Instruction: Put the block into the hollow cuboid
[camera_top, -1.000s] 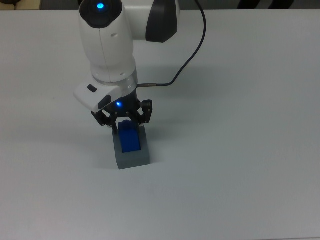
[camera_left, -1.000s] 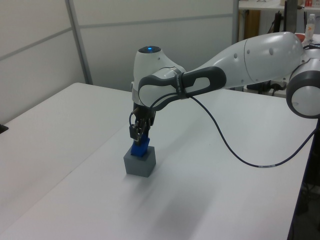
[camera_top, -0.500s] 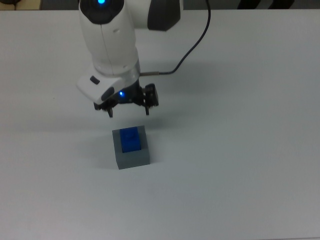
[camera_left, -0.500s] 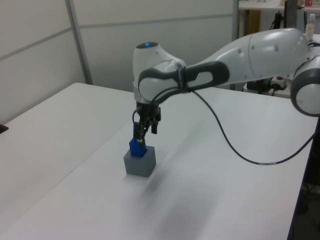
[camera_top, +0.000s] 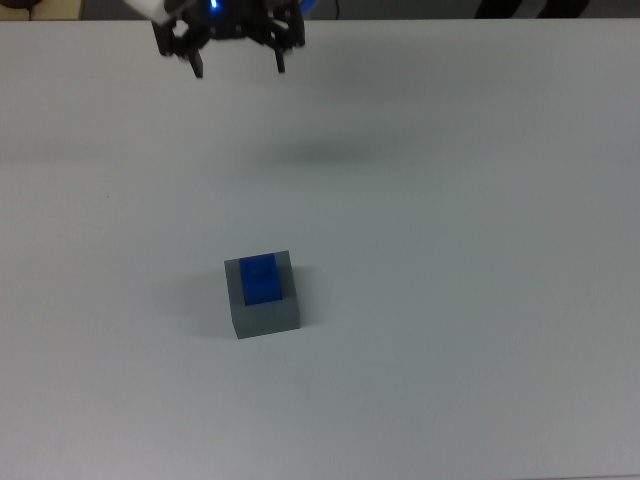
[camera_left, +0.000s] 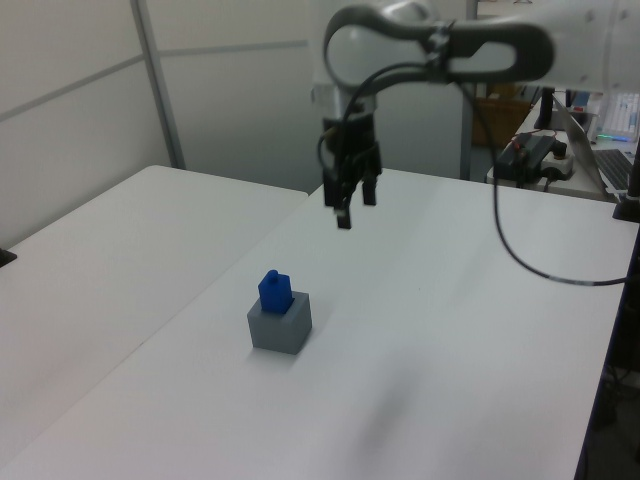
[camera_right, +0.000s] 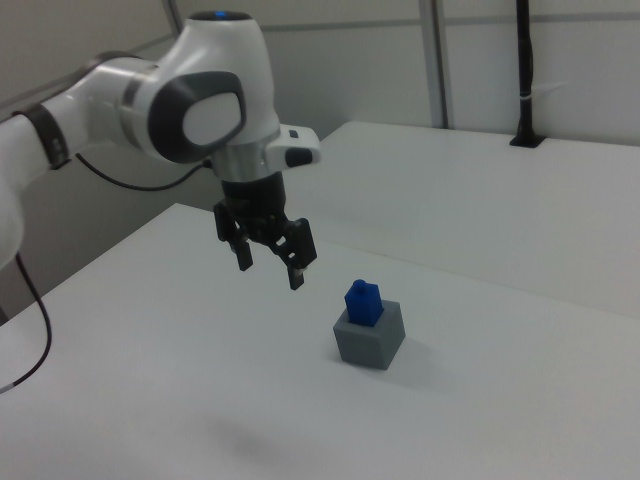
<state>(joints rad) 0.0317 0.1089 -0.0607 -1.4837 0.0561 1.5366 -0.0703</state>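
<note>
— Well, where does the block (camera_left: 275, 291) sit relative to the hollow cuboid (camera_left: 280, 325)?

— It stands upright in the recess on the cuboid's top face, its upper part sticking out above the rim. In the top view it fills most of the opening, with a grey border showing round it.

— And the gripper (camera_right: 268, 257)?

— It hangs empty, well above the cuboid and off to one side, fingers spread apart with nothing between them. In the top view it sits at the upper edge, far from the cuboid on the white table (camera_top: 450, 300).

— So the task looks done?

— Judging from how things lie, yes: the block rests inside and nothing touches it.

— How would the block handle if it had to be taken again?

— Probably light and rigid, with plain smooth faces that could slip under a weak pinch. The sensible hold would be on two opposite side faces of the part standing proud of the cuboid, approached straight from above.
</note>
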